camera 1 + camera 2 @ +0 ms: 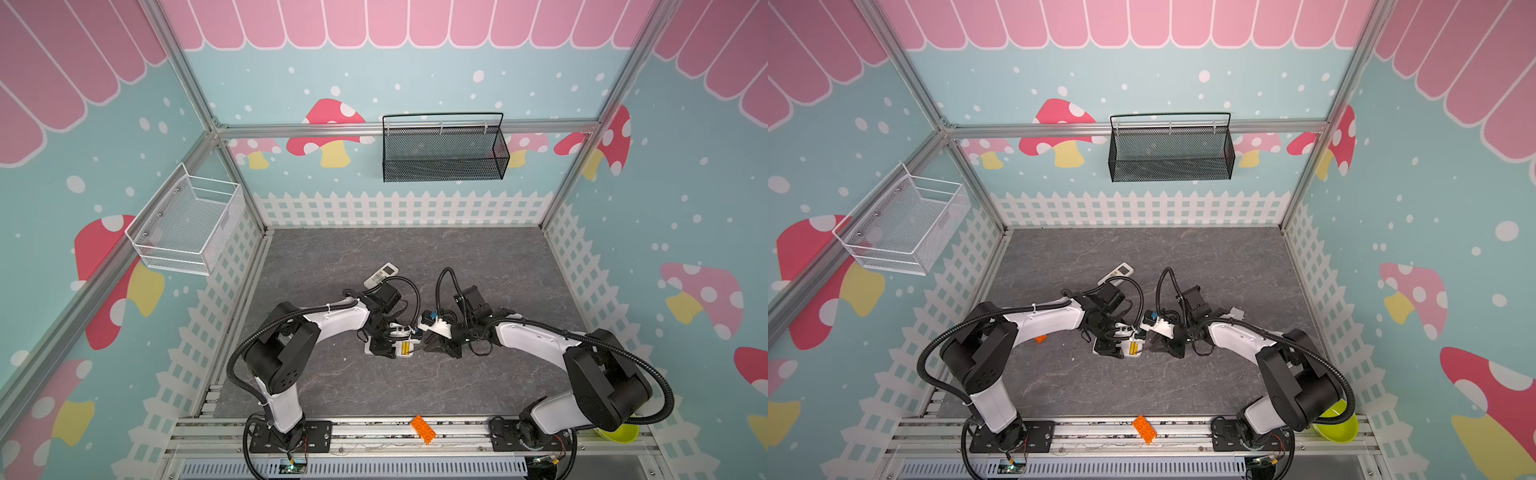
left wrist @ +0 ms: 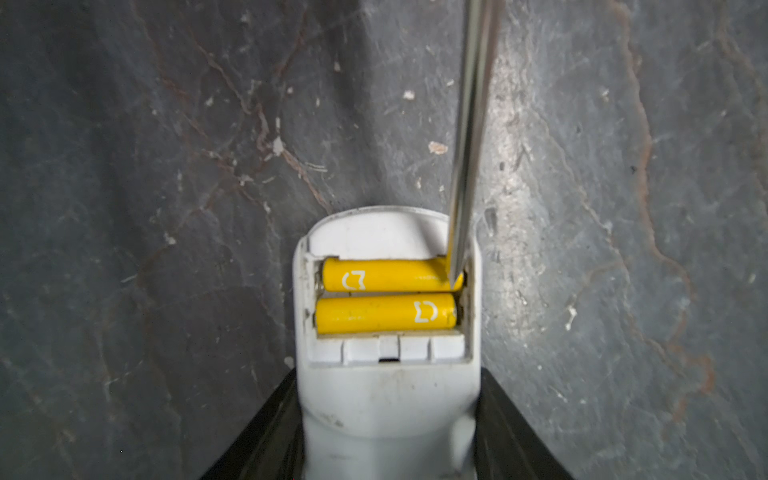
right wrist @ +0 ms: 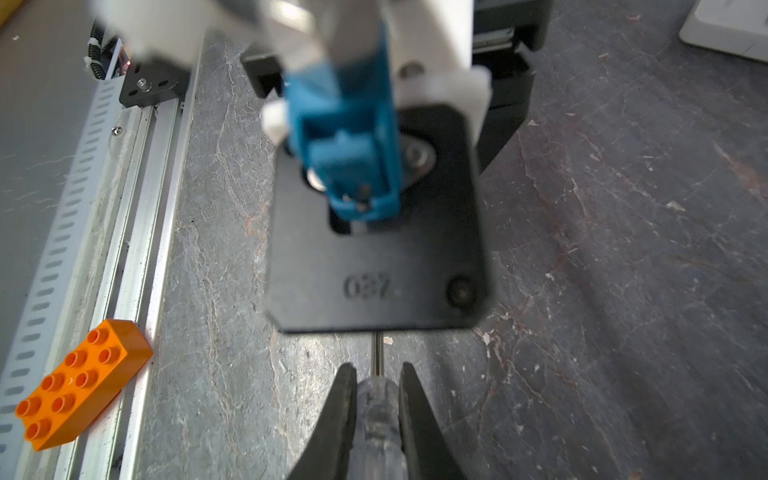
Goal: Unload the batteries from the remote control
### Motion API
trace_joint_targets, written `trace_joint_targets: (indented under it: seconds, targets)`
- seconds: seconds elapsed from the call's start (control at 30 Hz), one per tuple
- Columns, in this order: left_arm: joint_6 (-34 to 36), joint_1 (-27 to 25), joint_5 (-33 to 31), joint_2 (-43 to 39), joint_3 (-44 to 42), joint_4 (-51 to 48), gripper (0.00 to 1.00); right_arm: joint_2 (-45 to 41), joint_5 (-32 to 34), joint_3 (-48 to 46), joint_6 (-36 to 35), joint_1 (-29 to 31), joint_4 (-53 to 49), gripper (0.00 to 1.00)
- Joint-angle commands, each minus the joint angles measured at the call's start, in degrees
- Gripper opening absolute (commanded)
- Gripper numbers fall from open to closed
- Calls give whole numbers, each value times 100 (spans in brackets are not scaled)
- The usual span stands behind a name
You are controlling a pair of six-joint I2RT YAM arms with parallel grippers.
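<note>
Count: 2 yellow batteries [image 2: 384, 312], 2 remotes, 1 screwdriver, 2 arms, 1 orange brick on the front rail. The remote [image 2: 388, 395] being worked on is back-up w/ its battery bay open, low at the grey worktop [image 2: 145, 166]; can't tell if it rests on it. The second remote [image 1: 382, 274] lies face-up beyond it, apart, by the left arm's wrist.

Left arm [image 1: 332, 322] and right arm [image 1: 536, 336] are both bent at the elbow and reach in low from opposite sides, so the 2 tools meet at the remote in both top views. The left tool [image 2: 388, 436] is clamped on the remote's body, one black finger on each long side. The right tool [image 3: 377, 374] is closed on the clear handle of the screwdriver [image 3: 376, 419]; its thin metal shaft points toward the remote.

Both batteries sit in the bay, side by side, crosswise to the remote's length, just ahead of the left tool's fingers. The screwdriver tip is at one end of the battery nearer the remote's rounded end, btwn battery and bay wall. The other battery, nearer the left tool, is clear of the tip. The orange brick [image 1: 423, 429] is well apart from the remote.
</note>
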Motion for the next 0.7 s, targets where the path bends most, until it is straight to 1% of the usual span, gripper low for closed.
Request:
trace_joint_targets:
  seconds: [0.0, 0.4, 0.67]
  targets:
    - [-17, -24, -108, 150, -230, -343, 57, -113, -129, 88, -242, 40, -277, 0]
    - [-10, -50, -143, 151, -237, -321, 56, 6, -262, 204, -342, 39, -453, 0]
    - [-8, -63, -155, 155, -257, -317, 56, 106, -231, 291, -433, 53, -577, 0]
